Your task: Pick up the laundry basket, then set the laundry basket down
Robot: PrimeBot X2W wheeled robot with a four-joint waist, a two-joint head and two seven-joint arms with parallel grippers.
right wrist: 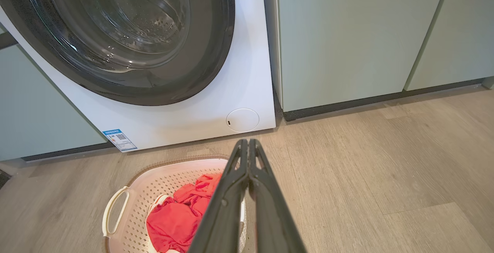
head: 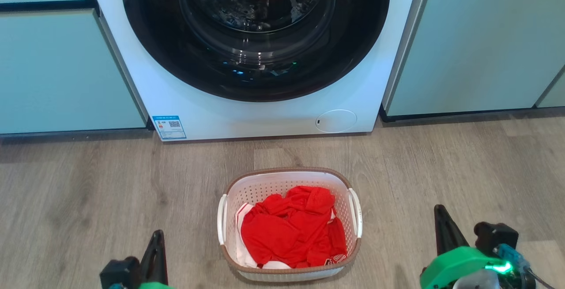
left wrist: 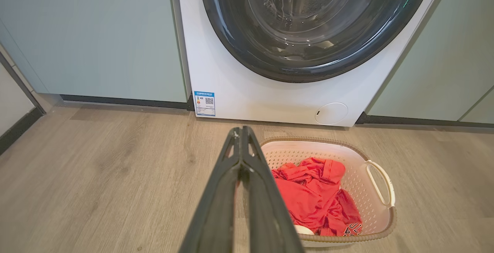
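While the laundry basket (head: pixel 282 170) sits on the wooden floor (head: pixel 88 192) at six o'clock in the head view, a red garment (head: pixel 291 231) heaped inside it, the washing machine (head: pixel 265 117) stands at its twelve o'clock with a strip of floor between them. The left gripper (head: pixel 157 236) shows at eight o'clock and the right gripper (head: pixel 439 214) at four o'clock, each well apart from the basket's handles.

From the left wrist, that claw (left wrist: pixel 241 131) has its fingers pressed together at the tips, and they hide the basket's near side. The basket (left wrist: pixel 308 140) lies at four o'clock, its far handle (left wrist: pixel 380 181) showing whole. A blue label (left wrist: pixel 204 103) marks the machine's lower corner.

From the right wrist, the claw (right wrist: pixel 247 141) is likewise pressed together and covers the basket's (right wrist: pixel 162 164) near side. The basket lies at seven o'clock with its opposite handle (right wrist: pixel 114 214) showing. Green cabinet doors (right wrist: pixel 347 40) stand at one o'clock.
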